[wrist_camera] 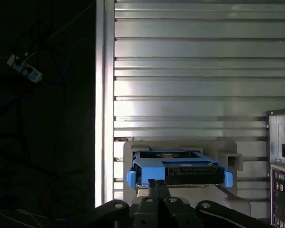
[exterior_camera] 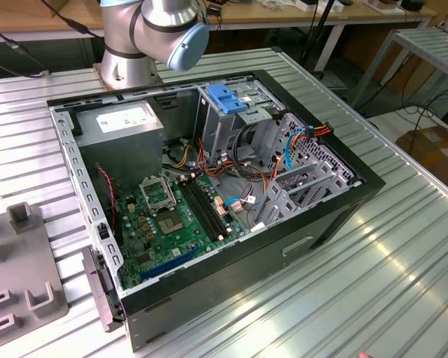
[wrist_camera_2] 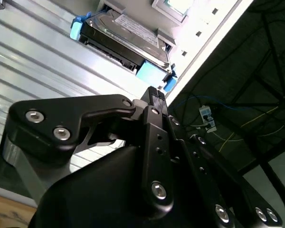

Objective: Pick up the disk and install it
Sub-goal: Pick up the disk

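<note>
The disk (wrist_camera: 178, 168) is a grey hard drive in a bright blue carrier rail. It stands upright in a grey holder (wrist_camera: 180, 146) on the ribbed metal table. In the second wrist view the disk (wrist_camera_2: 126, 38) sits just beyond my fingertips, its blue rail end (wrist_camera_2: 151, 75) nearest them. My gripper (wrist_camera_2: 154, 93) is shut, its two black fingers pressed together with nothing between them. In the first wrist view the gripper (wrist_camera: 156, 183) lines up left of the middle of the disk's near edge, slightly short of it and not touching.
An open computer case (exterior_camera: 313, 224) lies on the table, showing a green motherboard (exterior_camera: 172, 216), a power supply (exterior_camera: 123, 123) and a metal drive cage with a blue latch (exterior_camera: 228, 97). The arm's base (exterior_camera: 157, 30) stands behind it. A grey fixture (exterior_camera: 22, 283) sits at the exterior view's left.
</note>
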